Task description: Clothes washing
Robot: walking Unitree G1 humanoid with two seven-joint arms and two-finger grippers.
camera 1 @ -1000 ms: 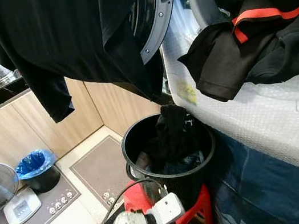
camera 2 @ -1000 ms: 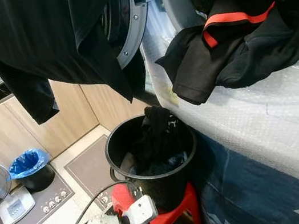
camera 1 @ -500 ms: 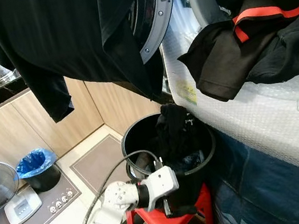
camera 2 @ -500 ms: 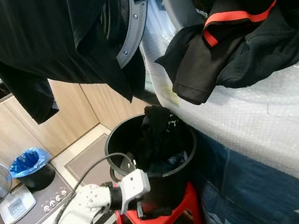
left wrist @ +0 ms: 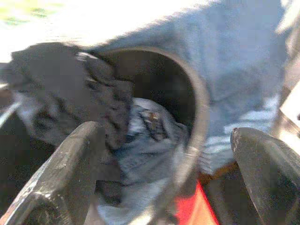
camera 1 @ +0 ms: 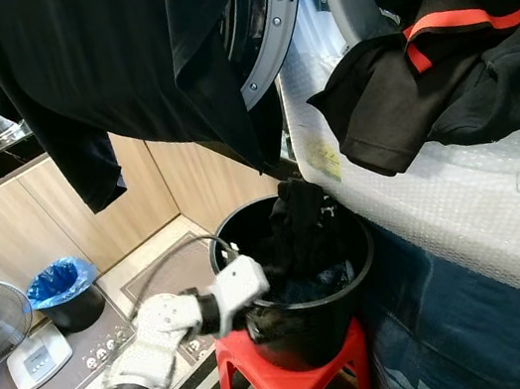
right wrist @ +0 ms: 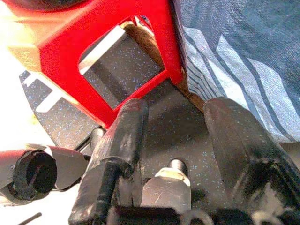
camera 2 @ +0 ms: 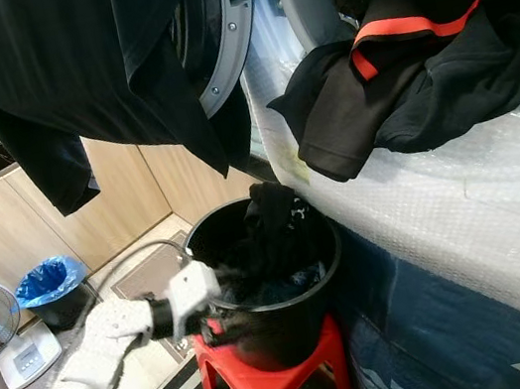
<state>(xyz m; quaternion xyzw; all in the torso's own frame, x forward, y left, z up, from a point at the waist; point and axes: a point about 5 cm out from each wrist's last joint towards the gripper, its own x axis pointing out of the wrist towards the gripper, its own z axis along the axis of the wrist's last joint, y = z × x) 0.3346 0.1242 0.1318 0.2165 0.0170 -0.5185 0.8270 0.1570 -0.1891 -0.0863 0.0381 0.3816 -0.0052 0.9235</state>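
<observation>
While a second ago it hung lower, left tool (left wrist: 164, 178) now straddles bucket (camera 1: 356, 283) rim, fingers spread.

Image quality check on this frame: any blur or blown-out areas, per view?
Eye views: sharp overall, slight motion blur on the left gripper at the black bucket. Left wrist view: soft and smeared, overexposed along the top, clothes in the bucket hazy. Right wrist view: crisp on the red stool, washed out at one edge.

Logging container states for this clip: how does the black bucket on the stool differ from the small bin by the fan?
The black bucket stands raised on a red stool; the small bin sits on the floor. The bucket holds dark clothes heaped above its rim; the bin is lined with a blue bag. The bucket looks larger. The left tool is at the bucket's rim, apart from the bin. Both are dark, round and open-topped.
</observation>
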